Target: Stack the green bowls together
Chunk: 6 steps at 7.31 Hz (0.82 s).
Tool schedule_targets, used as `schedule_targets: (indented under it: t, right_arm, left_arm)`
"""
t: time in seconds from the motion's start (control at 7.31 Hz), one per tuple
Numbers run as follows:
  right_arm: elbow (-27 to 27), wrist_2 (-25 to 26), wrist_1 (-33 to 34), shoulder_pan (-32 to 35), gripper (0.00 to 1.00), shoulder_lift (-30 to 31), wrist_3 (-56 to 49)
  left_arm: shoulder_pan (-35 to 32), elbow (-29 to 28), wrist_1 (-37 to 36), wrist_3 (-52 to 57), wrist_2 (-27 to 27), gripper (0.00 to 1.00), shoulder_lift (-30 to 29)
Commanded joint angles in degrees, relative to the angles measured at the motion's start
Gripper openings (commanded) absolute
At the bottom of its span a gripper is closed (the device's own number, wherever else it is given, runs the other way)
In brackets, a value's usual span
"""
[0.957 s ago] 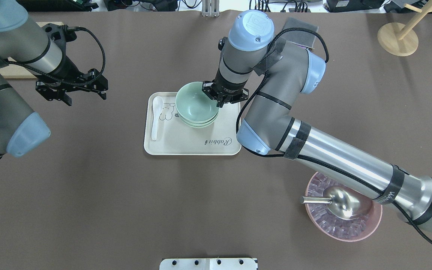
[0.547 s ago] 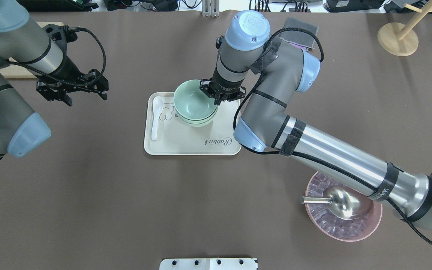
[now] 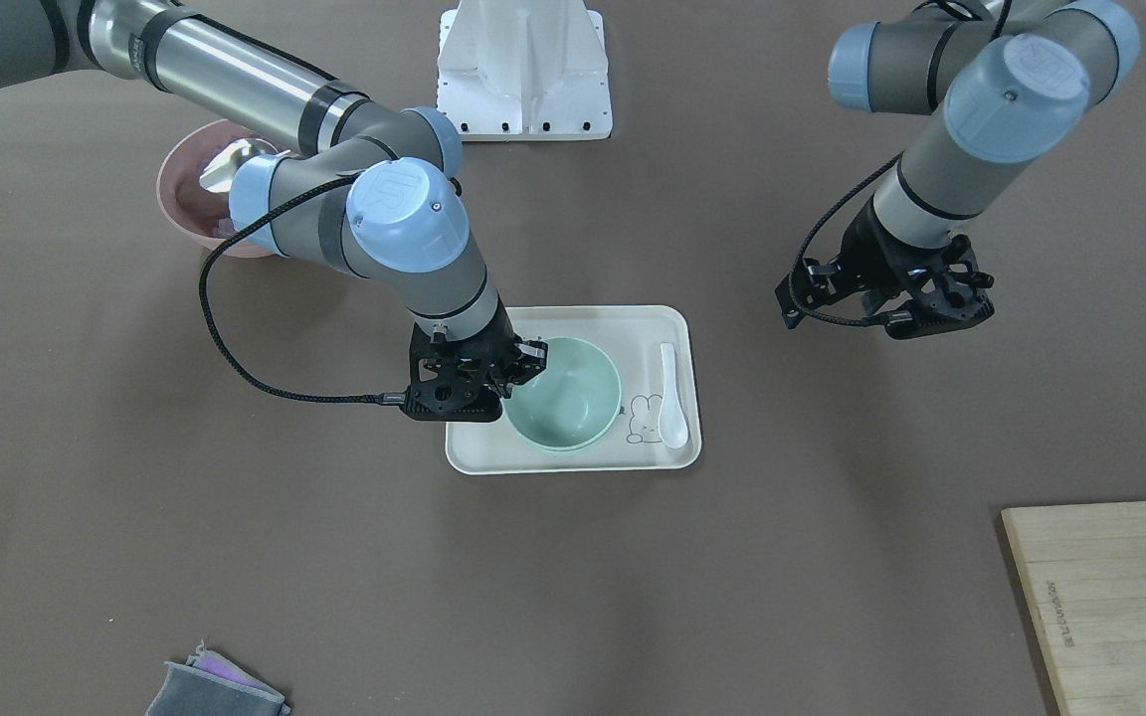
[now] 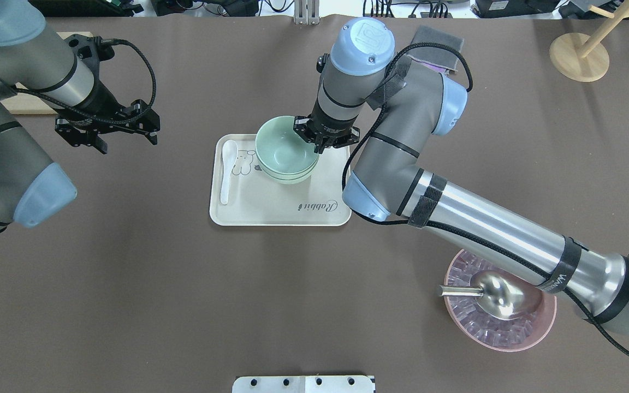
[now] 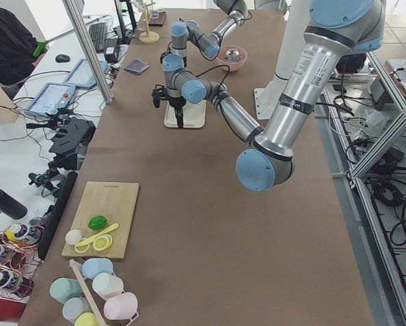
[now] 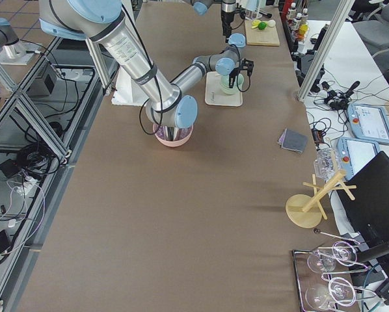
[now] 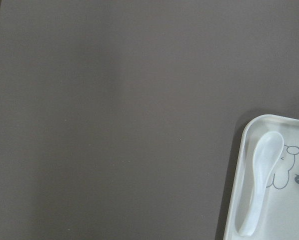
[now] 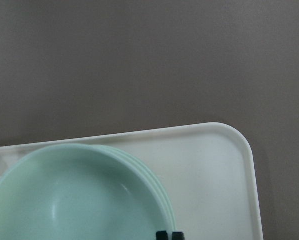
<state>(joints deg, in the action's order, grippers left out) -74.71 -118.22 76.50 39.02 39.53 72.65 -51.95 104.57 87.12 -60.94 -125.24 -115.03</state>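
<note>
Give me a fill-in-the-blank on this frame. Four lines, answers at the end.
1. The green bowls sit nested on a cream ____.
2. The fingers pinching the rim of the top bowl belong to the ____ gripper.
3. The metal scoop lies in the ____ bowl.
4. A white ____ lies beside the stack.

Missing words: tray; right; pink; spoon.
</note>
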Motion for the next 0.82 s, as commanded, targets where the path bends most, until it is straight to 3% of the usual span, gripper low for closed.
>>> schedule_targets:
  t: [0.0, 0.27, 0.55, 0.68]
  right_arm:
    - [-0.69, -0.34, -0.03, 0.00, 0.00, 0.37, 0.12]
    - [-0.87, -0.69, -0.03, 0.00, 0.00, 0.37, 0.12]
    - [-5.06, -1.39, 0.06, 0.00, 0.03, 3.86, -0.66]
    - [-5.52, -0.87, 0.06, 0.00, 0.99, 4.24, -0.75]
  left_arm:
    - [0.09, -0.16, -0.02, -0.06, 0.00, 0.98, -0.11]
    - [0.09, -0.42, 0.07, -0.14, -0.09, 0.98, -0.19]
    - [0.00, -0.33, -0.02, -0.15, -0.09, 0.98, -0.28]
    - [0.09, -0.33, 0.07, -0.15, -0.09, 0.98, -0.28]
